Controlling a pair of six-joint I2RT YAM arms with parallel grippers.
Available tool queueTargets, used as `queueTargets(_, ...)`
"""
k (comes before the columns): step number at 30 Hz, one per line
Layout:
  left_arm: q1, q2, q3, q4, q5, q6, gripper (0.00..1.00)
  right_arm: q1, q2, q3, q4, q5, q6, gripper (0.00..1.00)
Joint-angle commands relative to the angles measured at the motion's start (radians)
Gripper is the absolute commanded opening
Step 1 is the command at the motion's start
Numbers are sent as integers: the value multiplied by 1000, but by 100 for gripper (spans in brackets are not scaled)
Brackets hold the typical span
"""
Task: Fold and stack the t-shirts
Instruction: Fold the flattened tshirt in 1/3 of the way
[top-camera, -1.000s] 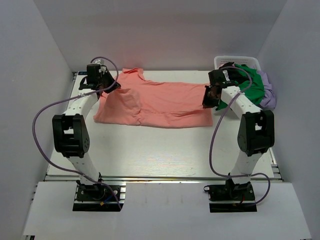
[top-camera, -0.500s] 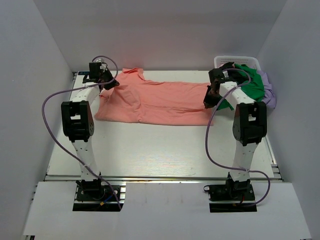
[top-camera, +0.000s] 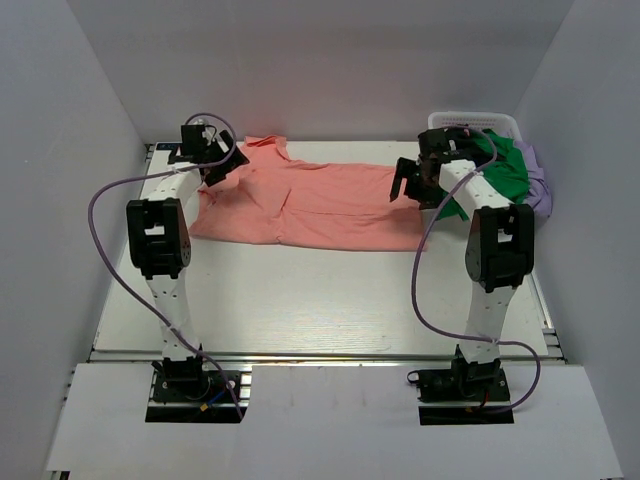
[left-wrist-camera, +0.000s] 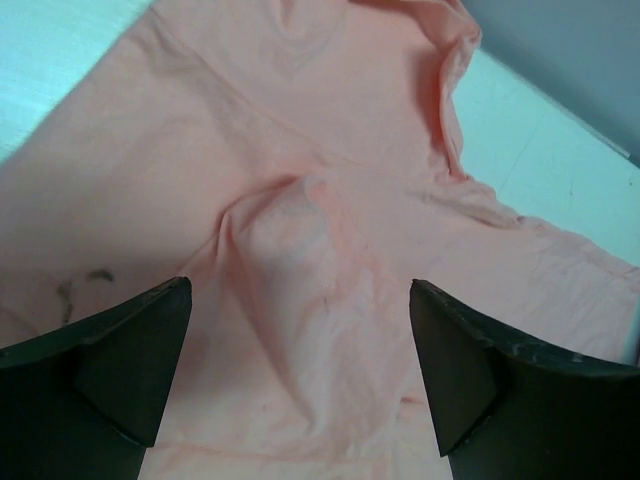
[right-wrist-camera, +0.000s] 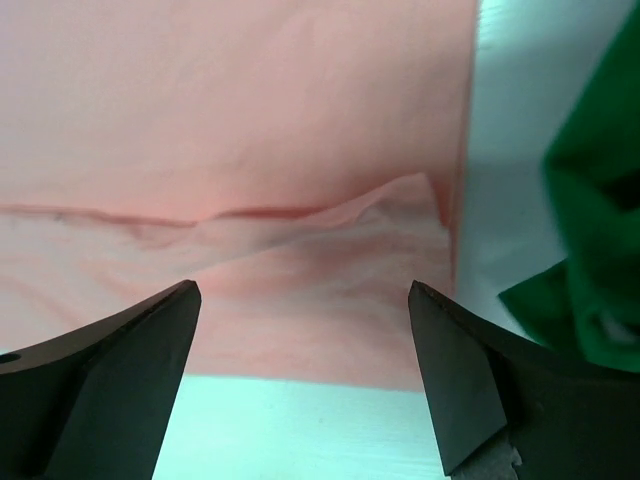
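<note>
A salmon-pink t-shirt (top-camera: 320, 205) lies lengthwise across the back of the table, folded into a long band. My left gripper (top-camera: 225, 165) hovers over its left end, open, with only a raised wrinkle of pink cloth (left-wrist-camera: 300, 150) below the fingers. My right gripper (top-camera: 408, 183) hangs over the shirt's right end, open and holding nothing; the pink hem (right-wrist-camera: 250, 120) and bare table show beneath it. A bright green t-shirt (top-camera: 500, 170) spills from the basket beside the right gripper and fills the right edge (right-wrist-camera: 590, 200) of the right wrist view. A lilac t-shirt (top-camera: 538, 190) lies under it.
A white lattice basket (top-camera: 475, 120) stands at the back right corner against the wall. White walls close in the table on three sides. Both arms' purple cables loop over the near half of the table (top-camera: 300, 300).
Both grippers have opened and let go of the pink t-shirt's ends. The shirt now lies flatter, and both grippers have moved lower over it.
</note>
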Motion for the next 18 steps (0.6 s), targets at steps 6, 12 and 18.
queueTargets(6, -2, -300, -333, 41, 13, 20, 100, 60, -170, -199, 140, -172, -68, 90)
queueTargets(12, 7, -340, -549, 54, 40, -24, 100, 60, -144, -288, 196, -184, -38, 90)
queueTargets(18, 19, -369, -665, 19, -71, -33, 100, 54, -132, -434, 231, -144, -3, 90)
